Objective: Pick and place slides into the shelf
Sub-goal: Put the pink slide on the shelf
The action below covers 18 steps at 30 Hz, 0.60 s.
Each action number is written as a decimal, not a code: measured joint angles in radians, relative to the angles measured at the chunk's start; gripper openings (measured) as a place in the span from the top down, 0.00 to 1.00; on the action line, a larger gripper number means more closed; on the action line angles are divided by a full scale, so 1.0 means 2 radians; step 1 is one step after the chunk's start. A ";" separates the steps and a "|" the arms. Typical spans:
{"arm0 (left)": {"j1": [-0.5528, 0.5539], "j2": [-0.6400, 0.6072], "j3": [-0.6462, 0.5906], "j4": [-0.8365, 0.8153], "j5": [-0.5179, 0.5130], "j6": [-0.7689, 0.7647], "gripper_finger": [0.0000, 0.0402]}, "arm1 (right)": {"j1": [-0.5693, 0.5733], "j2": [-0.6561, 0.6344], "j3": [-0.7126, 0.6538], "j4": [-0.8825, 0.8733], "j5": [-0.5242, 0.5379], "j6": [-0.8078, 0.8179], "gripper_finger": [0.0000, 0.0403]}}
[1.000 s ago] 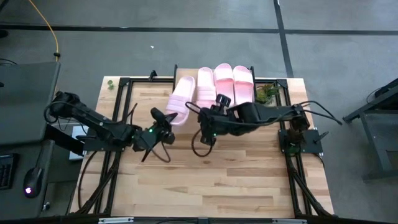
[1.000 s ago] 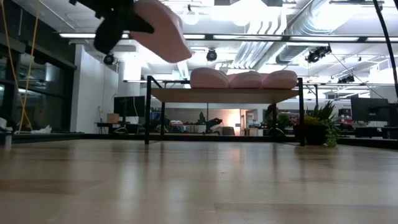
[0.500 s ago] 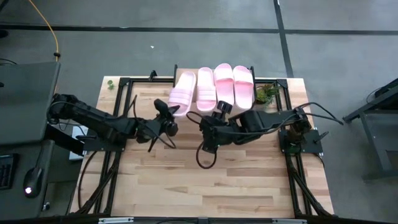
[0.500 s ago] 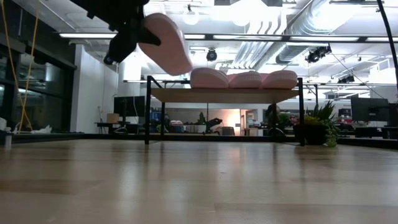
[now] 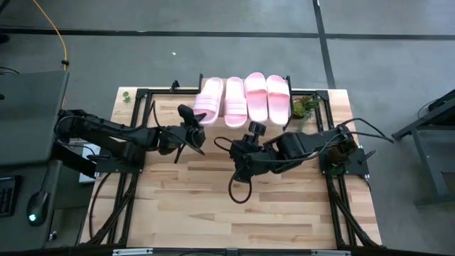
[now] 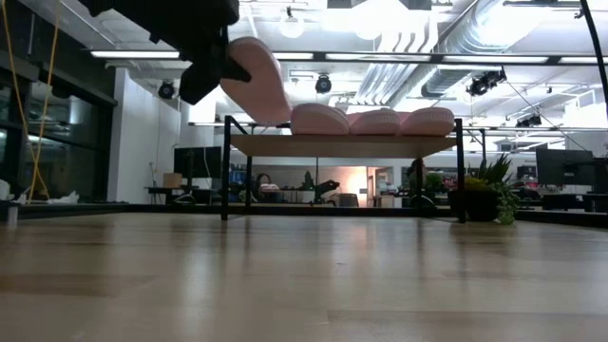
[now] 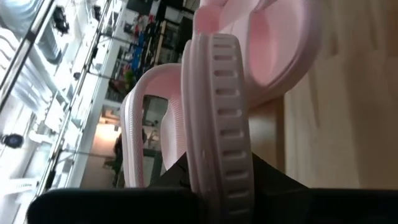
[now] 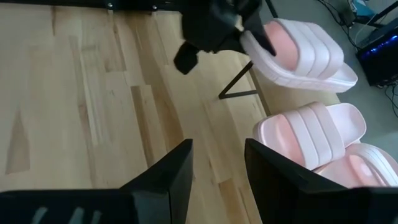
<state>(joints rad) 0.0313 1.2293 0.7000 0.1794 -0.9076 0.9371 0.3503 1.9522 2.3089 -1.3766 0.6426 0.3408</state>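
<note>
1. The fourth slide [image 5: 207,108] is gripped by the clenched left tool [image 5: 190,128] and, against a second ago, is now carried to the shelf's [image 6: 342,145] open end.
2. Three slides [image 5: 256,97] lie just beyond it; placement appears close.
3. The right tool [image 8: 214,171], empty with fingers parted, waits nearby over the counter [image 5: 284,206].
4. The low view shows the slide tilted above the plank.

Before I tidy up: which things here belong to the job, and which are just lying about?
Job:
- held slide, in left gripper
- three slides on shelf
- right gripper, open, empty

Lying about:
- plant
- yellow cable
</note>
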 joint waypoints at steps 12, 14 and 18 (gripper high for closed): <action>0.028 0.009 0.000 -0.032 0.040 -0.033 0.92 | 0.000 0.000 0.000 0.000 0.000 0.000 0.66; 0.028 0.021 0.000 -0.020 0.041 -0.032 0.92 | 0.000 0.000 0.000 0.000 0.000 -0.001 0.66; 0.031 0.050 0.000 -0.004 0.039 -0.020 0.91 | 0.000 0.000 0.000 0.000 0.000 -0.001 0.66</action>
<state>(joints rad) 0.0932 1.3284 0.7002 0.1711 -0.8297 0.8970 0.3500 1.9522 2.3085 -1.3769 0.6430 0.3397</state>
